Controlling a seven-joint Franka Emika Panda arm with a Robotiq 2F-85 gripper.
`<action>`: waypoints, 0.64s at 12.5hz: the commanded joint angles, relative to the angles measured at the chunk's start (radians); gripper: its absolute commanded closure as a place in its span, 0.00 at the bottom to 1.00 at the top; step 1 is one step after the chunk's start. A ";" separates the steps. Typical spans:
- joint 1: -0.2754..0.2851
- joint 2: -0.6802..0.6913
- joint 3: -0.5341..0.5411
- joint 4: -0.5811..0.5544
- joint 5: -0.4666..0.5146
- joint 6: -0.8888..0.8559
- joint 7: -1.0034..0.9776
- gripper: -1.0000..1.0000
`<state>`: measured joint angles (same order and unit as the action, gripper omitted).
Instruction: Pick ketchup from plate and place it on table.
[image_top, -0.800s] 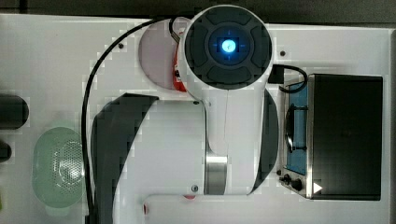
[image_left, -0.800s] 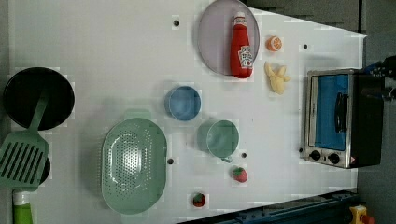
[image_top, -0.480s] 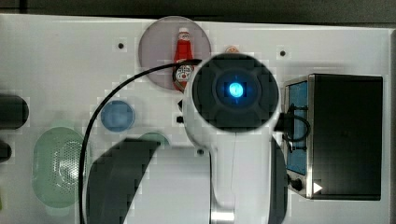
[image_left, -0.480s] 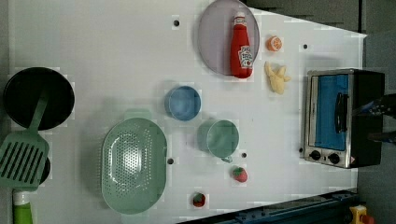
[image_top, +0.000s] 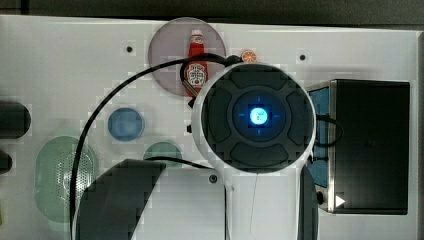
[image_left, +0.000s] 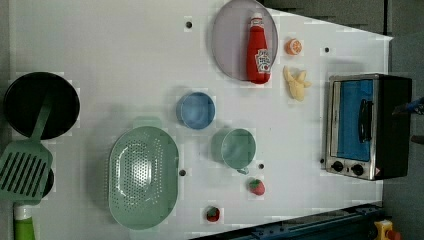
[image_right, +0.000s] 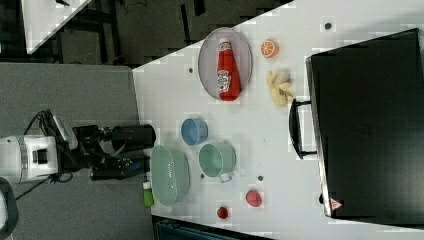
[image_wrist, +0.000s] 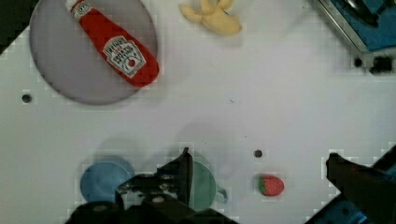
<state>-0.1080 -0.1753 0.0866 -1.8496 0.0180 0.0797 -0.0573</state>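
Note:
The ketchup (image_left: 258, 50), a small red bottle with a white cap, lies flat on the greyish-mauve plate (image_left: 230, 45) at the far edge of the white table (image_left: 100, 50). The top view shows the ketchup (image_top: 196, 60) and the plate (image_top: 167, 45) just beyond my arm's round head (image_top: 257, 116). In the wrist view my gripper (image_wrist: 258, 156) is open with nothing between its fingers. It hangs high over the table near a strawberry, well away from the ketchup (image_wrist: 116, 46) on the plate (image_wrist: 65, 60).
A toaster oven (image_left: 367, 125) stands at the left view's right, with a banana piece (image_left: 296, 82) and an orange slice (image_left: 293, 46) beside the plate. A blue dish (image_left: 195, 110), teal cup (image_left: 238, 148), green colander (image_left: 144, 176), two strawberries (image_left: 257, 186), black pan (image_left: 40, 105) and spatula (image_left: 24, 170) fill the middle and left.
In the top view my arm's head has moved off the plate toward the bottom and looks larger, uncovering the ketchup. The ketchup has not moved on the plate.

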 joint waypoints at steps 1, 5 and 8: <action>-0.004 0.079 0.012 -0.004 0.006 0.052 -0.155 0.00; 0.009 0.185 0.018 -0.001 0.006 0.114 -0.281 0.00; 0.016 0.278 0.036 0.006 0.005 0.181 -0.293 0.00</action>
<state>-0.0952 0.1135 0.1136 -1.8584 0.0227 0.2256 -0.2930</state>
